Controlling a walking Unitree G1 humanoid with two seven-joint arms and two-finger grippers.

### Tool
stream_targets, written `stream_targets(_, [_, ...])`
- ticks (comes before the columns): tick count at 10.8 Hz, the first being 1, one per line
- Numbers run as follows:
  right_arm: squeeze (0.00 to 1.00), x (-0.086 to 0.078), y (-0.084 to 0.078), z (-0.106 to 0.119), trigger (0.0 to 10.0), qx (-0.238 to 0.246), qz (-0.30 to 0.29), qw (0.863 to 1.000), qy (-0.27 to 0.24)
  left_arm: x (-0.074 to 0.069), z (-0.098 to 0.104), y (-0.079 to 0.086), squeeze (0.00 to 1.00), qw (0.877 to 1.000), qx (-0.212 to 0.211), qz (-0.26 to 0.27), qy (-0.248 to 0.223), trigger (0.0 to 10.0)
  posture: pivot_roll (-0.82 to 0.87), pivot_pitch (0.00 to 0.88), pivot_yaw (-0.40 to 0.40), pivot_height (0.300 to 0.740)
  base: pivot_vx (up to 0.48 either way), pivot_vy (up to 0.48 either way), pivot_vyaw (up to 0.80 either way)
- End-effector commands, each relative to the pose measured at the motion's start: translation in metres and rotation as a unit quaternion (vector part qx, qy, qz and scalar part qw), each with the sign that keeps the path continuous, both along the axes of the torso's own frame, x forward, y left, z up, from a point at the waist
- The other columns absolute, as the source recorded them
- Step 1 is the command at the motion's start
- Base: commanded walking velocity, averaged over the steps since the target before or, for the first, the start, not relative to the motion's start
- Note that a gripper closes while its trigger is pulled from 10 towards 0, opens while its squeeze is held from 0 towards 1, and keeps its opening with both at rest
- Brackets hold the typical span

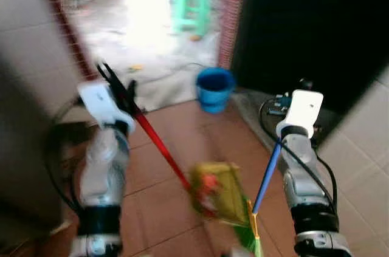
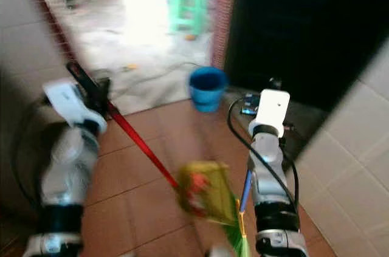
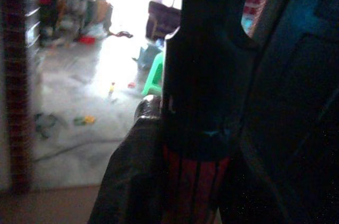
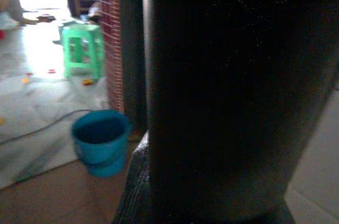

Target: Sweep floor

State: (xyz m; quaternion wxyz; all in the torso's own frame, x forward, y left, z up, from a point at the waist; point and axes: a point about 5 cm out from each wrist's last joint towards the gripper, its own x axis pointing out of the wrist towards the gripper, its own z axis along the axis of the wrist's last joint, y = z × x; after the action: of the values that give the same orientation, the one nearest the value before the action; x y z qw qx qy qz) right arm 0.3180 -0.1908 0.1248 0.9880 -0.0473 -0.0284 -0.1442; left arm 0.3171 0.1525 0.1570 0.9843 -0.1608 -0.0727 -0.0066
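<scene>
Mid-sweep, frames blurred. Left gripper point(image 1: 112, 81) clamped on red handle point(image 1: 159, 141), mid-left of frame; right gripper point(image 1: 281, 143) looks clamped on blue handle point(image 1: 265, 179), lower right. Dustpan and broom heads meet lower centre. Next: steady both, work debris toward blue bucket point(image 1: 214, 89).

We see a blue bucket point(image 4: 100, 142) on tiled floor beside a brick pillar point(image 4: 109, 33), a green stool point(image 4: 81, 49) beyond it, and a dark shape up close, the held broom's handle end.
</scene>
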Motion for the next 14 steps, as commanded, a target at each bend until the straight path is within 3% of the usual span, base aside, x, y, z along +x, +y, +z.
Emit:
stream_targets(1, [0.00, 0.000, -0.005, 0.003, 10.0, -0.002, -0.008, 1.000, -0.008, 0.003, 0.028, -0.010, 0.00, 0.998, -0.034, -0.017, -0.052, 10.0, -0.09, 0.000, 0.025, 0.740, 0.352, 0.000, 0.00])
stream_targets(6, [0.00, -0.002, -0.010, -0.001, 10.0, -0.013, -0.010, 1.000, -0.002, 0.009, 0.056, -0.005, 0.00, 0.995, -0.060, 0.010, -0.084, 10.0, -0.09, 0.000, 0.022, 0.740, 0.363, 0.000, 0.00])
stream_targets(10, [0.00, -0.005, -0.013, -0.006, 10.0, -0.018, -0.010, 1.000, 0.006, 0.014, 0.076, 0.016, 0.00, 0.990, -0.063, 0.073, -0.104, 10.0, -0.09, 0.000, 0.023, 0.740, 0.368, 0.000, 0.00])
stream_targets(14, [0.00, -0.012, -0.022, -0.012, 10.0, -0.030, -0.008, 0.999, 0.017, 0.016, 0.094, 0.058, 0.00, 0.978, -0.054, 0.154, -0.130, 10.0, -0.08, 0.000, 0.011, 0.740, 0.384, 0.000, 0.00])
